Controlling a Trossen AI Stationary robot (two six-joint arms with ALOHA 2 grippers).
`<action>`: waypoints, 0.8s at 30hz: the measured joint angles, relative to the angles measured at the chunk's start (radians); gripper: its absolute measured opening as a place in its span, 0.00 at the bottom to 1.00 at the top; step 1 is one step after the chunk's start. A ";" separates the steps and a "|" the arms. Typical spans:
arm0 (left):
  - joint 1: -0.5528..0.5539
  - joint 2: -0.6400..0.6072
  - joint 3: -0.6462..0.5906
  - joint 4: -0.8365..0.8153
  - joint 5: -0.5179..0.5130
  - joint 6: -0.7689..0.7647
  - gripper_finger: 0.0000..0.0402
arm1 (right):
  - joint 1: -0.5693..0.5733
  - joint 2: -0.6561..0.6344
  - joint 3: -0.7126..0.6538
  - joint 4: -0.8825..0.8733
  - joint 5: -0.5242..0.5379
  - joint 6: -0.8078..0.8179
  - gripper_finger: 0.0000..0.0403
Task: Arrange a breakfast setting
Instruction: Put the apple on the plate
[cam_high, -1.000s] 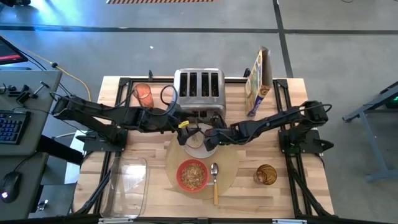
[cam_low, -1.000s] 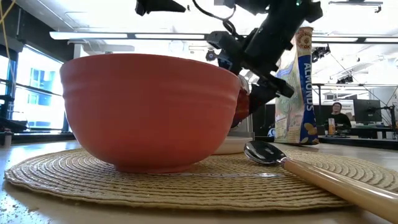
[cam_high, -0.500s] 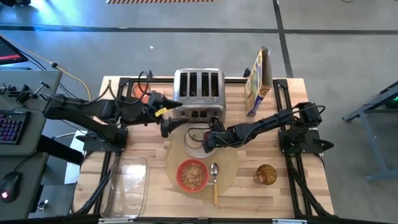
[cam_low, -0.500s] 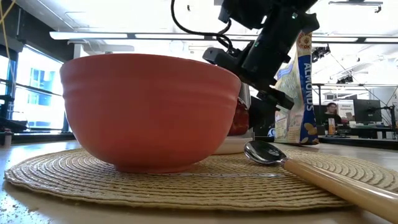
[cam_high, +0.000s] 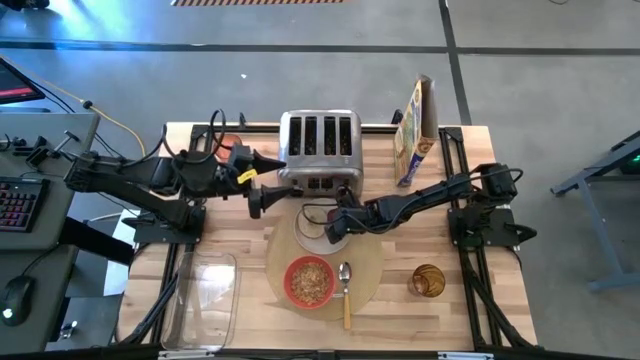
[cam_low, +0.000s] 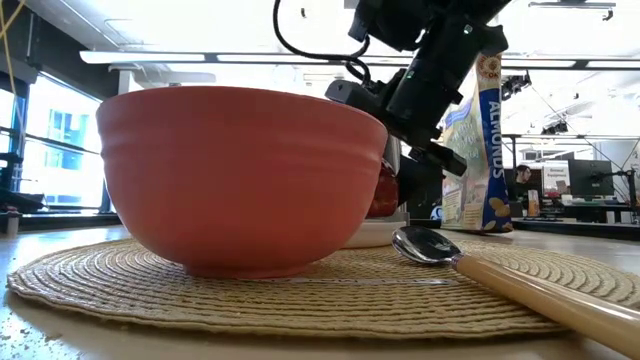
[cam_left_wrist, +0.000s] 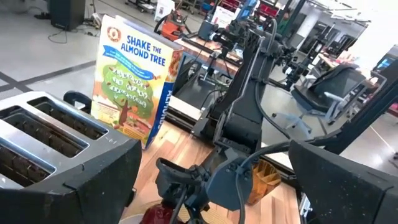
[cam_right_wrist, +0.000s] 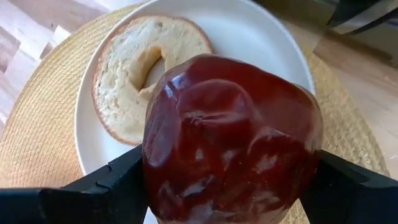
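A round tan placemat holds a small white plate, a red bowl and a wooden-handled spoon. A bagel half lies flat on the plate. My right gripper is shut on a dark red fruit just over the plate's right side. In the low view the fruit shows behind the bowl. My left gripper is open and empty, left of the plate, in front of the toaster's left corner. My right gripper pinches the dark red fruit by its two opposite sides between its two fingers. The fingers slant down from the table's right. The fruit sits low over the plate beside the bagel; I cannot tell whether it touches the plate.
A silver four-slot toaster stands behind the placemat. A cereal box stands at the far right, an amber glass near right, a clear tub near left. An orange cup shows behind my left arm.
My left gripper has drawn back from over the plate toward the table's left edge and a little toward the far edge. My right gripper has gone down toward the plate with the fruit and a little toward the left.
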 joint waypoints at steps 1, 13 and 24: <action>-0.002 0.000 0.000 0.000 0.000 0.000 0.98 | 0.000 0.000 0.000 0.000 -0.010 -0.005 0.75; -0.005 0.000 0.000 -0.026 0.000 -0.010 0.98 | -0.003 0.000 0.000 0.000 -0.042 -0.010 0.79; -0.005 0.000 0.000 -0.027 0.000 -0.003 0.98 | -0.012 -0.002 0.000 -0.025 -0.059 0.017 0.90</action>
